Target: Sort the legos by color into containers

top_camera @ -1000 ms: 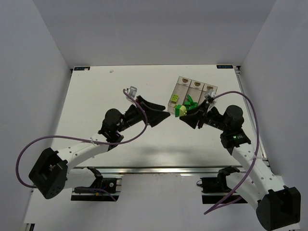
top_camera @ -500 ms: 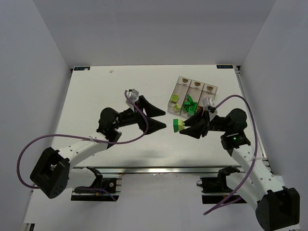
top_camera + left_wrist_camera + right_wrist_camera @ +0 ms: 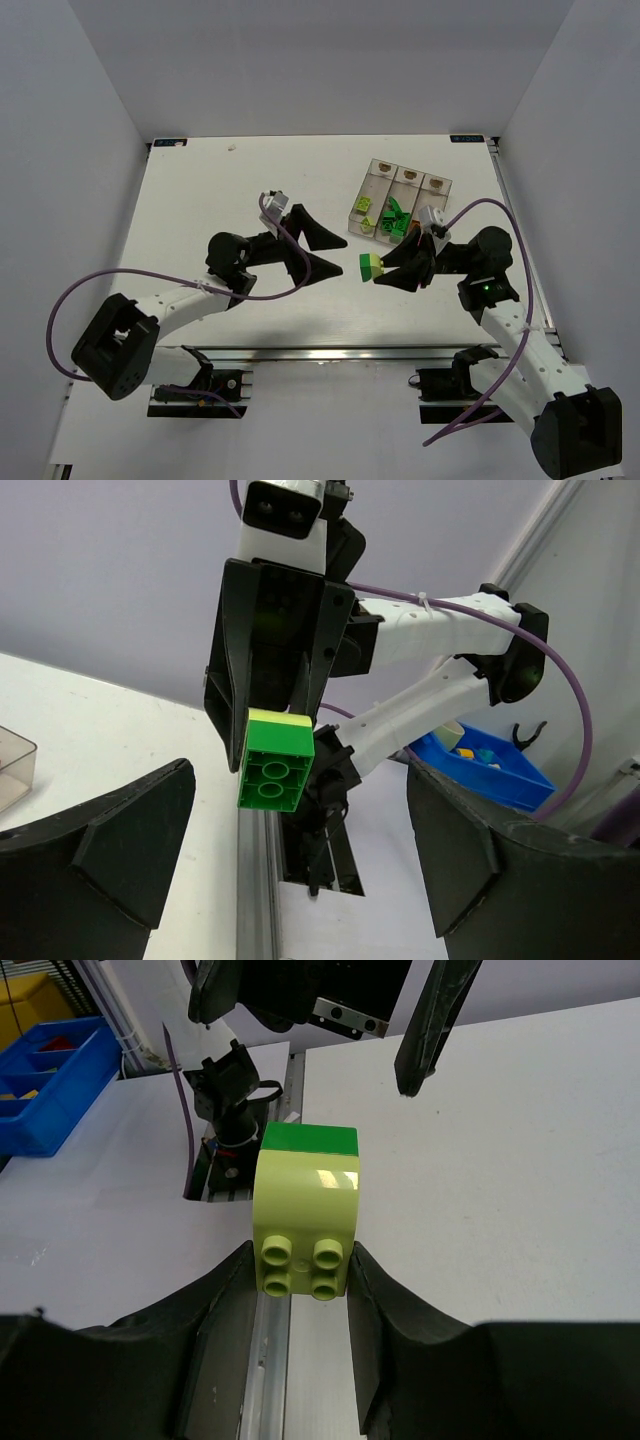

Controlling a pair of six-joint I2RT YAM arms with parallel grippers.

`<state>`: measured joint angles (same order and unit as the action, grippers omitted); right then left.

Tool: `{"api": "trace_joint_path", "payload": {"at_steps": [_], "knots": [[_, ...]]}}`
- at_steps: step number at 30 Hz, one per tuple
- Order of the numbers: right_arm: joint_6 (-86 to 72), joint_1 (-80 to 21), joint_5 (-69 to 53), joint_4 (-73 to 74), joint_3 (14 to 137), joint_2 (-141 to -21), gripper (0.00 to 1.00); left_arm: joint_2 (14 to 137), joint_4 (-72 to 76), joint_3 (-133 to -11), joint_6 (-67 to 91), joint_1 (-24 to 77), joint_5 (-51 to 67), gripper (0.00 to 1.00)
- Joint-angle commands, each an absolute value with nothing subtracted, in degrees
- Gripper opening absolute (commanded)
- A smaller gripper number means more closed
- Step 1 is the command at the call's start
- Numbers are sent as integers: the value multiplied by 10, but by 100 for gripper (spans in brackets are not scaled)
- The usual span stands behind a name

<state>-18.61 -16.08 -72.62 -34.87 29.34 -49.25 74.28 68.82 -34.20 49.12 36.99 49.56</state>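
So, the right fingers (image 3: 225, 1330) are clamped on a two-piece stack held up in the air, off the tabletop (image 3: 200, 190) and just short of the containers (image 3: 440, 182). It's a yellow-green brick (image 3: 305, 1210) pinched on its two smooth side walls, with a dark green brick (image 3: 308, 1140) stuck on its far end. The left fingers (image 3: 110, 840) are spread wide and empty, pointed straight at that stack with the green end facing them. My guess is this is hard, stiff, super light plastic, so no worry about crushing it, but the glossy sides look slippery and the stud joint probably holds tighter than you'd think. If the two need splitting by color, I'd grab the dark green one across its flat side walls, close to the seam, and peel rather than pull straight, otherwise it may slide out of one grip. Some bricks sit in the containers, and from overhead I can see yellow-green ones in the left compartment and dark green ones in the middle.
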Motion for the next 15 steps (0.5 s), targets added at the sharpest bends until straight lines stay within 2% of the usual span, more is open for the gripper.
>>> {"api": "trace_joint_path", "payload": {"at_steps": [1,15], "knots": [[-173,-158,-733,-361,298,-495,0,750,725,-338,508,377,512,95],[-176,-163,-740,-366,298,-504,0,764,623,-350,426,416,474,93]]}}
